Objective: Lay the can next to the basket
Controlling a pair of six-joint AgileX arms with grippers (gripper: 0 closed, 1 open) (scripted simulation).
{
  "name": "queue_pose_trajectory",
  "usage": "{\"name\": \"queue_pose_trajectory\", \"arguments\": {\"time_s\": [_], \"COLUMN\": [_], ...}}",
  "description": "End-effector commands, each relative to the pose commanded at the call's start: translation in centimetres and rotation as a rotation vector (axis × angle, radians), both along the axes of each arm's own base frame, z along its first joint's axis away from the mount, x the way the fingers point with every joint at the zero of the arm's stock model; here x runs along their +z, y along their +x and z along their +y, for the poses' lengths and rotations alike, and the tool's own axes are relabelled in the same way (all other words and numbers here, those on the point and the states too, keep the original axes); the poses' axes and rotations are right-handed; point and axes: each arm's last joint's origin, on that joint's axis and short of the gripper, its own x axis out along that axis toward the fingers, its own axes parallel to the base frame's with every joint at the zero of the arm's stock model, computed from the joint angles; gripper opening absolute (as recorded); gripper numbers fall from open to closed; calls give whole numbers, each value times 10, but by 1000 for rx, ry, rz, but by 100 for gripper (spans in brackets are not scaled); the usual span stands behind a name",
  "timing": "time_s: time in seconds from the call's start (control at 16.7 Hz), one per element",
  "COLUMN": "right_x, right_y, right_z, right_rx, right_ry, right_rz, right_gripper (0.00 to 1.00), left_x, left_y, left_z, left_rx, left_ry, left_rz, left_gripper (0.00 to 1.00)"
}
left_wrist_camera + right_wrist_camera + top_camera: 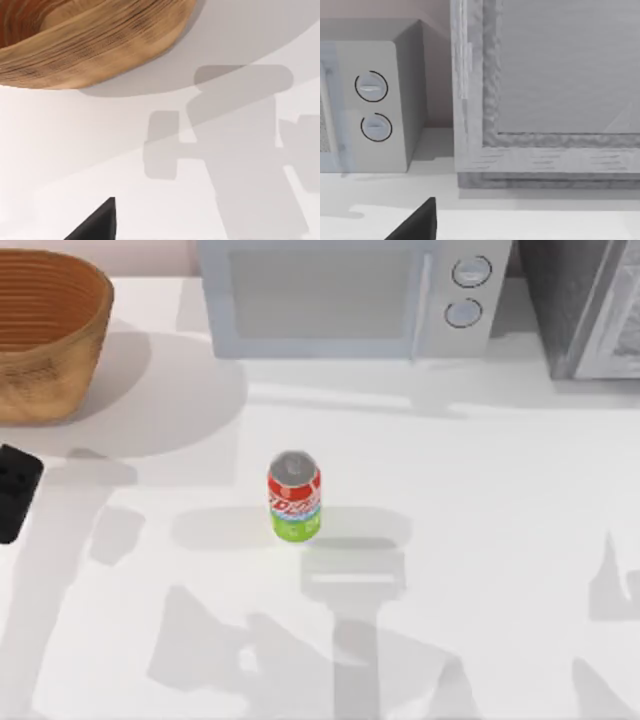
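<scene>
The can (294, 496) stands upright mid-desk, unheld, well apart from the basket (45, 335) at ten o'clock. The left claw (15, 490) waits at nine o'clock; its spread cannot be told.

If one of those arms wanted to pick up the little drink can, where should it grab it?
Probably around the middle of the can, fingers closing on its round sides from one side or from above. It stands upright in open table space, well apart from the basket, so nothing blocks approach.
</scene>
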Motion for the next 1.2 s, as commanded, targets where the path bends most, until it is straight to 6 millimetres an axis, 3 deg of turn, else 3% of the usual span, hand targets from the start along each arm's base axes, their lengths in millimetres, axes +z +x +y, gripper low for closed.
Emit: {"name": "queue_pose_trajectory", "arguments": {"time_s": [0.3, 0.66, 0.9, 1.2], "right_x": [0, 0, 0, 0], "right_y": [0, 0, 0, 0], "right_z": [0, 0, 0, 0], "right_rx": [0, 0, 0, 0], "right_ry": [0, 0, 0, 0], "right_rz": [0, 0, 0, 0], "right_gripper": [100, 100, 100, 100], "left_x": [-1, -33, -47, -48], "left_y": [79, 150, 168, 168], "left_z": [-3, -5, -6, -4], "left_rx": [-143, -296, -346, -343], "left_ry": [106, 155, 162, 161], "left_rz": [355, 673, 763, 765], "left_gripper": [100, 100, 100, 100]}}
